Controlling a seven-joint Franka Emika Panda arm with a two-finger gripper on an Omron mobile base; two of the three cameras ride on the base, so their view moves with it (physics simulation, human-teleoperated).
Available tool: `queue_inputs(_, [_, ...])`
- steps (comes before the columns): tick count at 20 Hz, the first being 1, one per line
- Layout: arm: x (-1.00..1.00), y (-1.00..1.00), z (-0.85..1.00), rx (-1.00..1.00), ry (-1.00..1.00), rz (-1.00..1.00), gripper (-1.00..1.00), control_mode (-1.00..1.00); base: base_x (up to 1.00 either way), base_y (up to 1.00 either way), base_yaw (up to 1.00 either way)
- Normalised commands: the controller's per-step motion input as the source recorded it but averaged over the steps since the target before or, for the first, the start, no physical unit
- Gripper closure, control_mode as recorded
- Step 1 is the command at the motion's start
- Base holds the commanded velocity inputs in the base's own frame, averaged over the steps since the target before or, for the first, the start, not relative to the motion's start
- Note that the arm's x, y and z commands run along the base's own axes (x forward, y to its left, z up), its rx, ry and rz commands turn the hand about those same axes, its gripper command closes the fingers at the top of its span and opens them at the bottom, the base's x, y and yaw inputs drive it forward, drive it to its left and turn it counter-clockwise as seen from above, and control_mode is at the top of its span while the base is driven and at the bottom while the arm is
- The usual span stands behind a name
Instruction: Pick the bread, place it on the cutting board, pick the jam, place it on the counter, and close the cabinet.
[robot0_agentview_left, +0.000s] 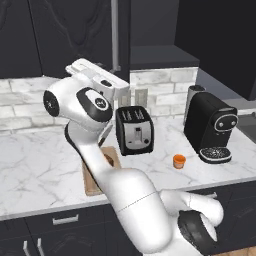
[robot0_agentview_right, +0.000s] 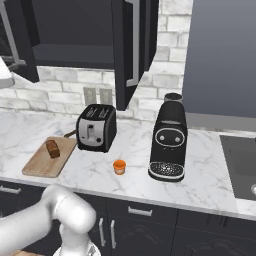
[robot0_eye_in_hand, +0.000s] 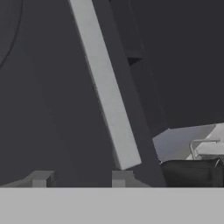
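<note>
The dark-brown bread (robot0_agentview_right: 52, 148) lies on the tan cutting board (robot0_agentview_right: 42, 162); in the left base view my arm covers most of that board (robot0_agentview_left: 90, 182). The orange jam (robot0_agentview_right: 119, 166) (robot0_agentview_left: 179, 161) stands on the marble counter (robot0_agentview_right: 210, 185) between toaster and coffee machine. The dark cabinet door (robot0_agentview_right: 122, 55) hangs swung open, with its silver handle (robot0_agentview_right: 135, 42) (robot0_agentview_left: 115, 35) facing out. My white hand (robot0_agentview_left: 102, 80) is raised beside that door. In the hand view my gripper (robot0_eye_in_hand: 83, 179) is open and holds nothing, close against the door, the handle (robot0_eye_in_hand: 105, 87) slanting just above its right fingertip (robot0_eye_in_hand: 122, 178).
A black toaster (robot0_agentview_right: 96, 127) stands right of the board. A black coffee machine (robot0_agentview_right: 169, 142) sits further right, and a sink (robot0_agentview_right: 240, 160) lies at the far right. Dark drawers with silver handles (robot0_agentview_right: 140, 211) run below the counter edge. A brick wall backs the counter.
</note>
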Motion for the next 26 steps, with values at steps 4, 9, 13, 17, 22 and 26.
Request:
queue_inputs(4, [0.26,-0.73,0.00,0.03,0.00,0.21,-1.00,-1.00,0.00,0.00,0.00])
queue_inputs(9, [0.39,-0.67,0.00,0.03,0.00,0.21,-1.00,-1.00,0.00,0.00,0.00])
queue_inputs(13, [0.63,-0.51,-0.06,0.02,0.00,0.18,-1.00,-1.00,0.00,0.00,0.00])
queue_inputs(17, [0.73,-0.41,-0.09,0.01,0.00,0.17,-1.00,-1.00,0.00,0.00,0.00])
queue_inputs(22, [0.80,-0.22,-0.13,0.00,0.00,0.12,-1.00,-1.00,0.00,0.00,0.00])
queue_inputs(26, [0.75,-0.06,-0.16,0.00,0.00,0.07,-1.00,-1.00,0.00,0.00,0.00])
